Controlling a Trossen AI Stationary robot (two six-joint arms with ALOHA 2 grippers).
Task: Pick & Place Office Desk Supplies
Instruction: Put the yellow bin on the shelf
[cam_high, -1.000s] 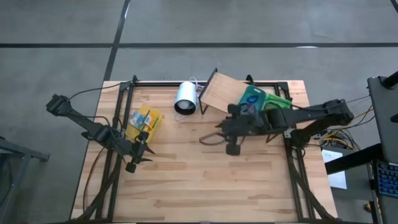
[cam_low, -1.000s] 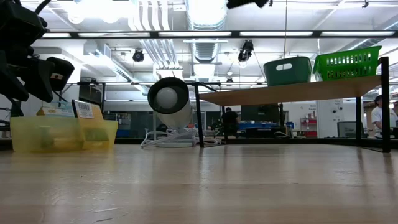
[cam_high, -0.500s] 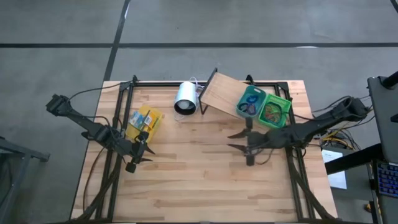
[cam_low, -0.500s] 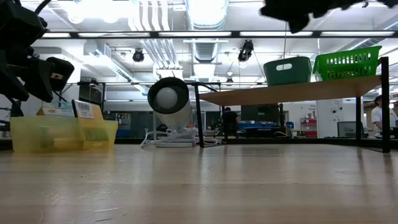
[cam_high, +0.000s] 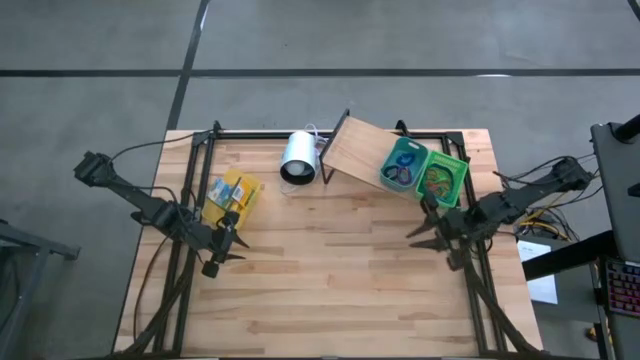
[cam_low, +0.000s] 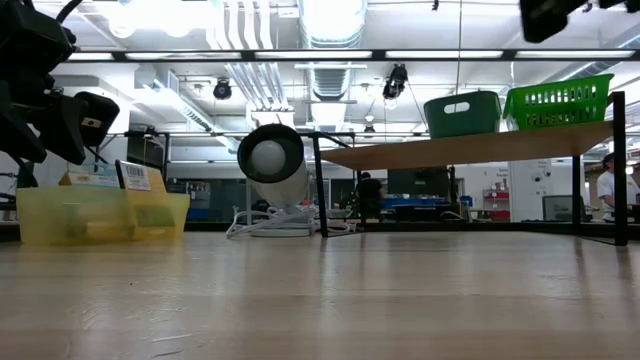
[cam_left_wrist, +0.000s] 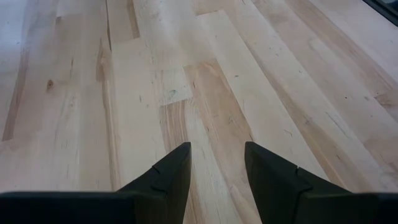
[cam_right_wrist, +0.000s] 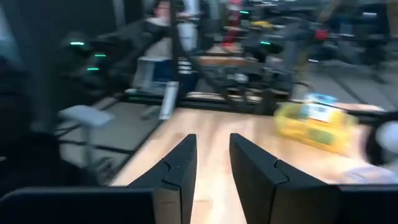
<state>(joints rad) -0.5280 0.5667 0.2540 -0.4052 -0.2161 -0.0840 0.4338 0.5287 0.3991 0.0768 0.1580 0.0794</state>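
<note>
We see the right gripper (cam_high: 425, 230) released and empty above the table's (cam_high: 330, 290) right edge, just beside 2 green bins (cam_high: 424, 172) holding rubber-band loops on the slanted board (cam_high: 352, 152). The left gripper (cam_high: 230, 243) hovers parted near the yellow boxes (cam_high: 232, 197).

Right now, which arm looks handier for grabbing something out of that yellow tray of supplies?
The left. Its claw hangs open just beside the yellow tray on the table's left side. The right claw, also open and empty, sits across the table near the green bins.
</note>
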